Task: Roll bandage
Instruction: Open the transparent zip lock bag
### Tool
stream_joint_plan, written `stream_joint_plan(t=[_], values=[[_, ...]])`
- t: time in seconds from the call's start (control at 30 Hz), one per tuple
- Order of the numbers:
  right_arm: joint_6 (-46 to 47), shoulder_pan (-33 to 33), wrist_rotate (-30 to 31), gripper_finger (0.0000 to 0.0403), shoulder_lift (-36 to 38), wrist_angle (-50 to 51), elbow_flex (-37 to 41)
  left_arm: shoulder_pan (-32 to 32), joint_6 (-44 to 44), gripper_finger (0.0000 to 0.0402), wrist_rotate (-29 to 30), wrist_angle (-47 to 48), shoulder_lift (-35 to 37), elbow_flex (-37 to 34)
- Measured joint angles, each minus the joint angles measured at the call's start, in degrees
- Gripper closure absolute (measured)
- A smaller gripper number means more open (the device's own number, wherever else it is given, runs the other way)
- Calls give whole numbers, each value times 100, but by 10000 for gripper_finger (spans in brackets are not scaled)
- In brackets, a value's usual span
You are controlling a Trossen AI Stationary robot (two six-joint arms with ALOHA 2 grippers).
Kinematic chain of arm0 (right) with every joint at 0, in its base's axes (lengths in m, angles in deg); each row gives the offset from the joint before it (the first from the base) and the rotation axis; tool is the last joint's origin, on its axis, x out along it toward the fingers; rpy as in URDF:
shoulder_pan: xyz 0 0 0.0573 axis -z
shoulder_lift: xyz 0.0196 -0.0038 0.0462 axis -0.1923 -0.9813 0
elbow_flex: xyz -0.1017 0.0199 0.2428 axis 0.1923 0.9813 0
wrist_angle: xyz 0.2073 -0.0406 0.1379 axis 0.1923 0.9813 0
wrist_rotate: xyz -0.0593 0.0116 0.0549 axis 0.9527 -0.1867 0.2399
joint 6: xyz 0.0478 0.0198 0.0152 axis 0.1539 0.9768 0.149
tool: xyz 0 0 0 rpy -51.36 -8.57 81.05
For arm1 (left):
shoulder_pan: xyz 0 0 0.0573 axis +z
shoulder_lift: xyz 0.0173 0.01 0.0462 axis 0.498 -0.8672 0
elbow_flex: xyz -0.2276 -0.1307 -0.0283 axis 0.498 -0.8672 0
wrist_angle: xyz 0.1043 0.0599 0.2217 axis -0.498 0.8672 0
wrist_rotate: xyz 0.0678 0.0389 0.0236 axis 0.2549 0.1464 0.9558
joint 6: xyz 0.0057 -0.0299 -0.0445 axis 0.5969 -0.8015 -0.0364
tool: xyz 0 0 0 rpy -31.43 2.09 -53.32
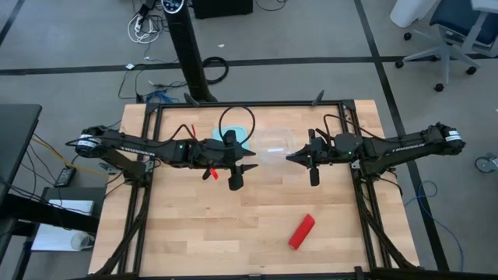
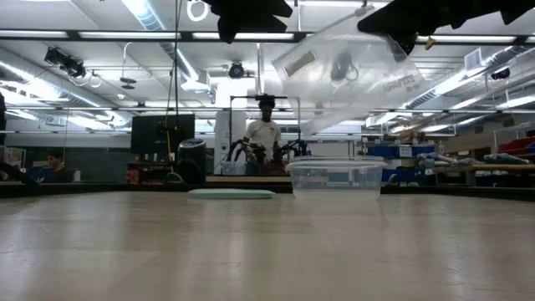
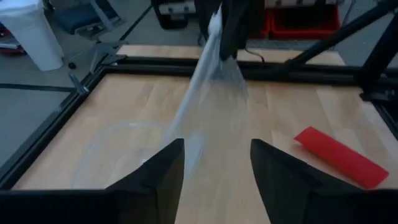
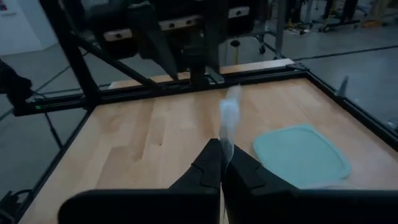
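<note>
Bandage lies as a bright red, short flattened strip or roll on the near right part of the wooden table, well apart from both grippers and touching nothing else. Its long axis runs on a slant, from near-left up toward far-right. In the high view it sits nearer the right arm's side, below and a little left of the right gripper, so that arm looks the better placed to reach it, though it would have to come well toward the near edge.

Right now the right gripper has its fingers pressed together on a thin edge of the clear plastic bag, which hangs in the air between the two arms. The left gripper faces it with its fingers standing apart; the bag's film hangs beyond their tips, and they are not pinching it. In the left wrist view the bandage shows beyond the fingers, off to one side.

Below the bag, a clear tub stands on the far middle of the table, with a light-blue lid lying flat just to its left.

From the table-height camera the bandage cannot be seen at all, and both grippers are cut off at the top edge. Whether the bandage is already wound tight or merely folded I cannot tell. The bag's outline is faint against the wood from above.
</note>
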Motion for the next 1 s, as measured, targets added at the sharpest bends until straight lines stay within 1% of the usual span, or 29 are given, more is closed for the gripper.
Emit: stream_joint_plan(t=[0.3,0.4,0.43,0.57,0.67,0.87,1.0], values=[[-265,-125,3,403,-299,-339,-2,39,45,229,-6,-1139,-542,0],[-387,-172,-52,403,-361,-372,-2,59,160,233,-10,-1620,-696,-5],[-428,-187,-55,403,-384,-381,-2,61,176,233,-12,-1911,-764,-4],[-652,-251,-61,403,-481,-454,-4,89,303,234,-304,-2617,-980,7],[-706,-251,-77,403,-548,-461,-2,144,296,234,-493,-2688,-1145,4],[-863,-251,-109,403,-666,-604,-2,159,260,234,-530,-2876,-1447,5],[-863,-251,-230,403,-747,-614,-2,157,281,234,-545,-3006,-1473,10]])
